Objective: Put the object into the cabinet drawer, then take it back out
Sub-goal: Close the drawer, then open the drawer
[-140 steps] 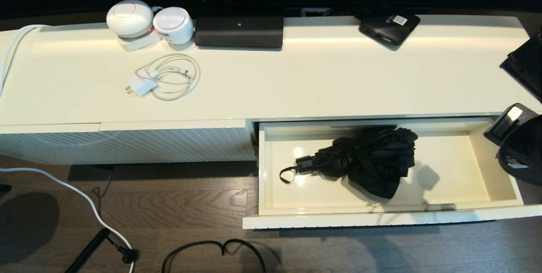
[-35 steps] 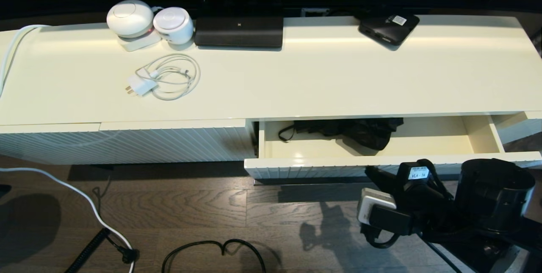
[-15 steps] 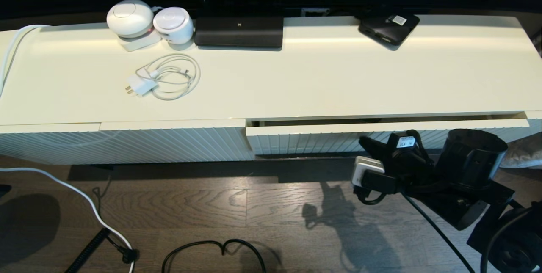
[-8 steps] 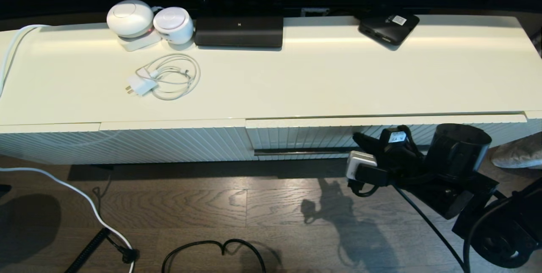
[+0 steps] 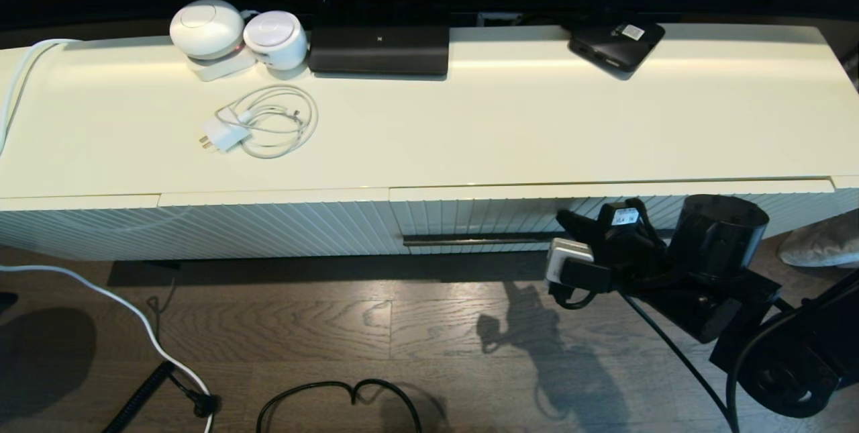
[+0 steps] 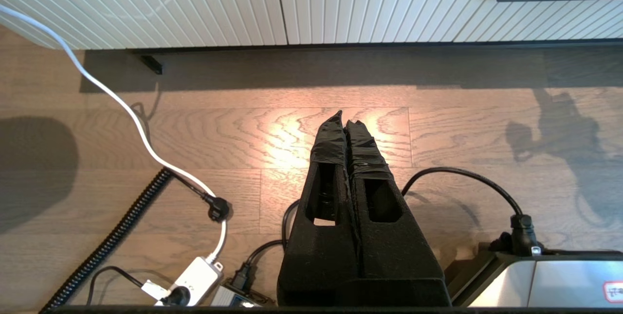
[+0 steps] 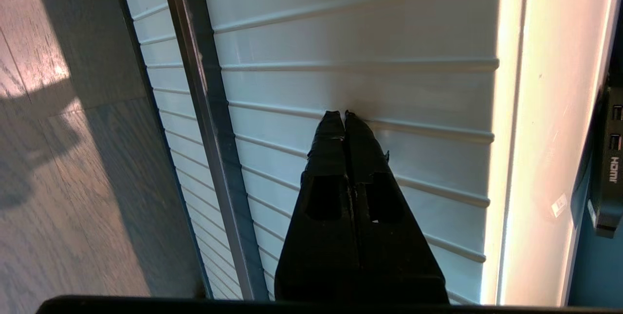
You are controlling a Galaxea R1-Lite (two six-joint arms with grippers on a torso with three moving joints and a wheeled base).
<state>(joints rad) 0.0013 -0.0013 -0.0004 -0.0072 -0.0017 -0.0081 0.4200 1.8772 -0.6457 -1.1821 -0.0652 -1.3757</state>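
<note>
The cabinet drawer [image 5: 483, 215] is closed, its ribbed cream front flush with the neighbouring panel and its dark handle bar [image 5: 470, 240] showing low on the front. The umbrella is hidden inside. My right gripper [image 5: 564, 219] is shut and empty, to the right of the visible stretch of handle bar. In the right wrist view its tips [image 7: 344, 112] touch the ribbed drawer front [image 7: 350, 36], beside the handle bar [image 7: 204, 109]. My left gripper [image 6: 344, 117] is shut and empty, parked low over the wooden floor and out of the head view.
On the cabinet top stand two white round devices [image 5: 206, 28], a white charger with coiled cable [image 5: 258, 124], a long black box [image 5: 379, 49] and a black box with a white sticker [image 5: 617, 43]. A handle-less ribbed panel [image 5: 201, 225] lies left. Cables [image 5: 335, 396] cross the floor.
The drawer, earlier wide open with the umbrella lying in it, has been pushed fully shut by my right gripper. Over the last half second the arm has barely shifted.
</note>
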